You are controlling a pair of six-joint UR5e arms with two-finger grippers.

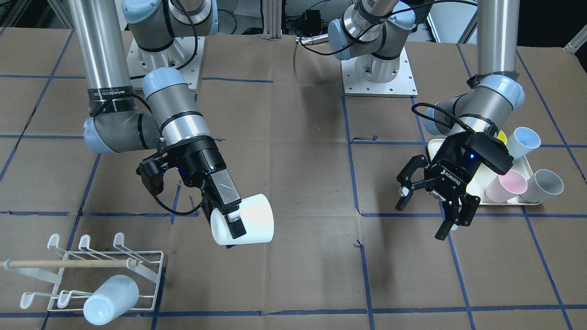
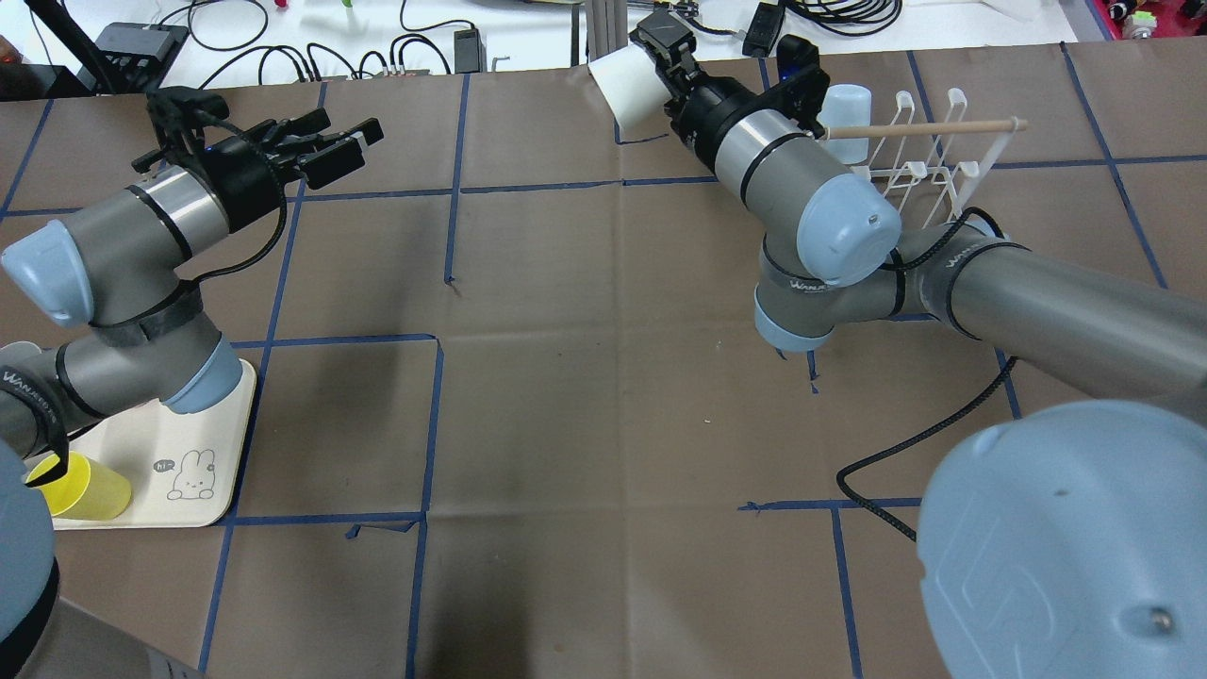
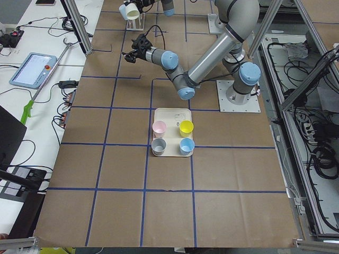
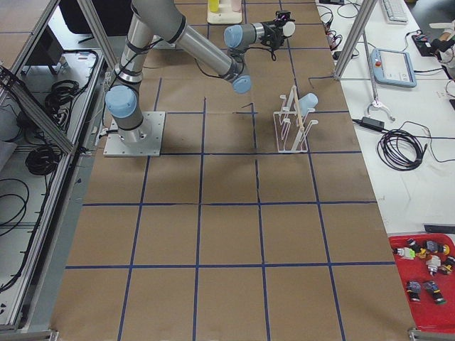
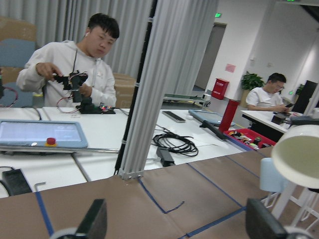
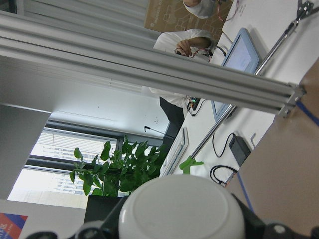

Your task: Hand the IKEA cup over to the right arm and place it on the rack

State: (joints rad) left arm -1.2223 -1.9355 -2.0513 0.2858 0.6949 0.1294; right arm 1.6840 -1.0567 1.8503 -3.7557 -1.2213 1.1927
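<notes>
The white IKEA cup [image 1: 250,219] hangs on its side above the table, and my right gripper [image 1: 231,229] is shut around its body. In the overhead view the same cup [image 2: 624,85] sits at the tip of the right arm [image 2: 783,170], left of the rack [image 2: 919,170]. The white wire rack [image 1: 120,239] with its wooden dowel stands by the table's front edge and carries a pale blue cup [image 1: 110,300]. My left gripper [image 1: 422,220] stands open and empty, well apart from the cup. The right wrist view shows the cup's base [image 6: 182,209] close up.
A cream tray [image 1: 502,201] beside the left gripper holds pink, grey, blue and yellow cups. Blue tape lines grid the brown table. Two people sit at desks beyond the table's edge in the left wrist view.
</notes>
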